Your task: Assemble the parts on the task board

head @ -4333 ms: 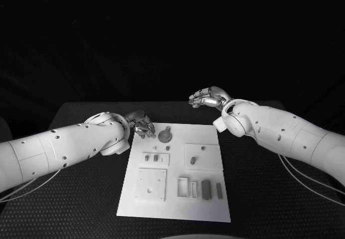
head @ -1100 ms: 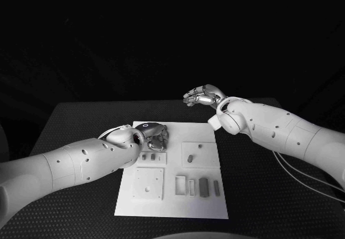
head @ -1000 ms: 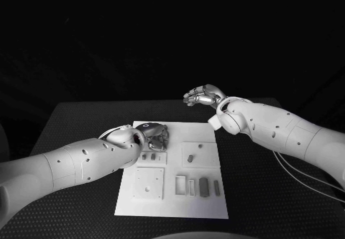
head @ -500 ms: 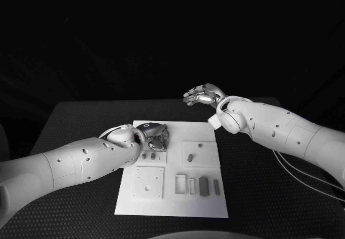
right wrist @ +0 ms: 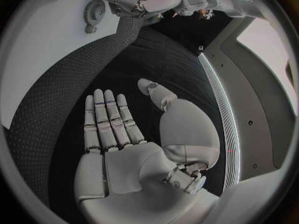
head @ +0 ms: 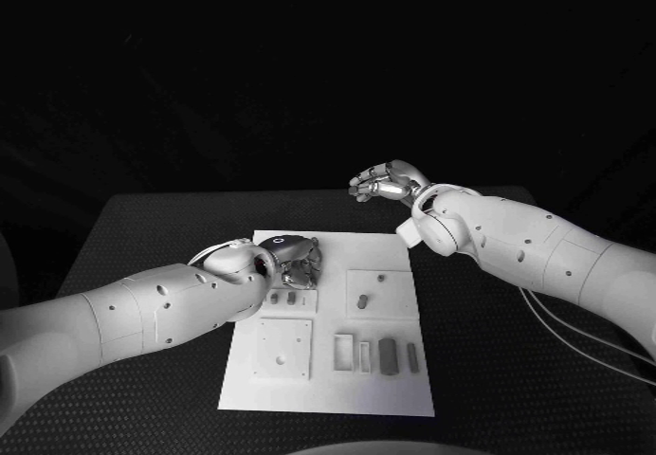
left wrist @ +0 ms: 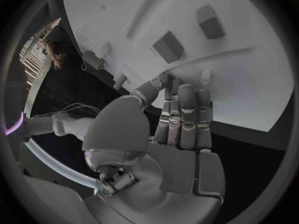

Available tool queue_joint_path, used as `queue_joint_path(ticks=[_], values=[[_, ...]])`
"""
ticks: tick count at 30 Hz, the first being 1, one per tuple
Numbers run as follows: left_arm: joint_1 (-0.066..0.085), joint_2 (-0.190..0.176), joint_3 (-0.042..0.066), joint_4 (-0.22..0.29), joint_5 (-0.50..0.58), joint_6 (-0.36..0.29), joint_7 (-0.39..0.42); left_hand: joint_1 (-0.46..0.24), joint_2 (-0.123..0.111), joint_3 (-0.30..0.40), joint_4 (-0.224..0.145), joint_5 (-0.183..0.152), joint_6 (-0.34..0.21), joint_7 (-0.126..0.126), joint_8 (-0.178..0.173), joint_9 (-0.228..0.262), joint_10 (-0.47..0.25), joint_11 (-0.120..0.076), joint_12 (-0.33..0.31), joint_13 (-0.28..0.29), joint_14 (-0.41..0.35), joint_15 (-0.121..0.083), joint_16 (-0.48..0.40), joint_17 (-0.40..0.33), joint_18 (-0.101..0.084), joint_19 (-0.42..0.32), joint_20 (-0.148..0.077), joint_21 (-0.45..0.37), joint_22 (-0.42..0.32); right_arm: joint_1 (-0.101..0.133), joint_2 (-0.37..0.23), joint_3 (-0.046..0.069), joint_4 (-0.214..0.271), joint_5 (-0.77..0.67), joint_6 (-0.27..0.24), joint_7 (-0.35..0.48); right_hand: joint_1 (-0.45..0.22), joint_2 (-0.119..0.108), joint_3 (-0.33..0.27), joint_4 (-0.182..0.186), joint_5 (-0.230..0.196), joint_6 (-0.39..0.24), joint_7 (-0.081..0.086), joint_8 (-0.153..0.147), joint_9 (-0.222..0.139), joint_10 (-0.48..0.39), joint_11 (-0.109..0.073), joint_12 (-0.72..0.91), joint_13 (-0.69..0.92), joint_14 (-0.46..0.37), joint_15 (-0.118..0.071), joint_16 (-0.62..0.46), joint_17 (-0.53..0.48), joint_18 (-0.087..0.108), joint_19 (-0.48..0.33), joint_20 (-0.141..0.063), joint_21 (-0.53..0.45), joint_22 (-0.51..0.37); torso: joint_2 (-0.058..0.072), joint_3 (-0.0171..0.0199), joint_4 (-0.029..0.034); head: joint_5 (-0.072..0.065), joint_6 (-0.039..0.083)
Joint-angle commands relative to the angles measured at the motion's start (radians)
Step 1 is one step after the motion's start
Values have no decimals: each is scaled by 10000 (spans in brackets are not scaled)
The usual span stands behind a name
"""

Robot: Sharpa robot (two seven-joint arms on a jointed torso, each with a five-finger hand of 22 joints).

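The white task board (head: pixel 342 391) lies in the middle of the black table. My left hand (head: pixel 291 261) is down on its far left corner, covering the gear there. In the left wrist view its fingers (left wrist: pixel 187 109) lie curled and close together with their tips on the board (left wrist: pixel 249 84), and the thumb is bent in against them; what lies between them is hidden. Two small grey parts (left wrist: pixel 168 46) stand just beyond the fingertips. The right wrist view has the gear (right wrist: pixel 94 9) flat on the board beside the left hand (right wrist: pixel 127 0). My right hand (head: pixel 387 182) hangs raised past the board's far edge, fingers apart and empty.
Nearer me on the board are a pair of small parts (head: pixel 282 299), two small parts on a square plate (head: pixel 284 348), another square plate and several long parts (head: pixel 389 354) in slots. Black table (head: pixel 519 379) surrounds the board.
Since 4.3 s ago my left hand has moved from the board's far left edge onto the board, over the gear. Over the last second both hands have held still.
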Motion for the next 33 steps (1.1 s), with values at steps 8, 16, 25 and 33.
queue_joint_path(ticks=[8,16,25,33], values=[[-40,-165,-5,203,694,-997,436,6,166,157,-8,54,125,-43,63,22,163,-19,17,1,189,-29,172,66,74,153,-1050,108,-32,-3,21,2,-36,-12,103,67,-23,53,-15,-17,53,-60,250,48,-12,77,17,-64,12,-64,21,66,-12,-162,49,-54,-60,14,-3,-2,-11,-31,27],[-17,-514,130,613,1101,-959,468,-14,182,193,-11,78,141,-53,76,27,201,-29,-11,-5,239,-40,237,91,76,186,-1068,120,-52,-3,0,2,-22,-12,95,65,-25,52,-17,-16,53,-61,250,50,-15,78,17,-66,12,-65,20,67,-14,-163,49,-54,-65,18,-12,2,9,-60,53],[178,-1118,509,1098,1686,-554,330,-22,150,231,-18,181,153,-61,86,34,233,-31,-41,-11,200,-41,232,85,63,168,-1072,117,-72,-3,-47,2,-14,-12,103,57,-26,50,-18,-17,54,-61,250,51,-17,79,17,-69,12,-65,20,69,-16,-163,51,-55,-71,23,-18,3,21,-20,82],[283,-1543,508,1261,1743,-253,330,-29,140,244,-16,206,155,-62,90,36,252,-31,-53,-12,178,-40,226,80,53,151,-1070,115,-79,-2,-83,2,11,-12,108,53,-25,50,-18,-17,55,-61,250,53,-19,81,16,-71,12,-65,20,70,-18,-163,53,-55,-76,28,-14,-4,56,44,100]])
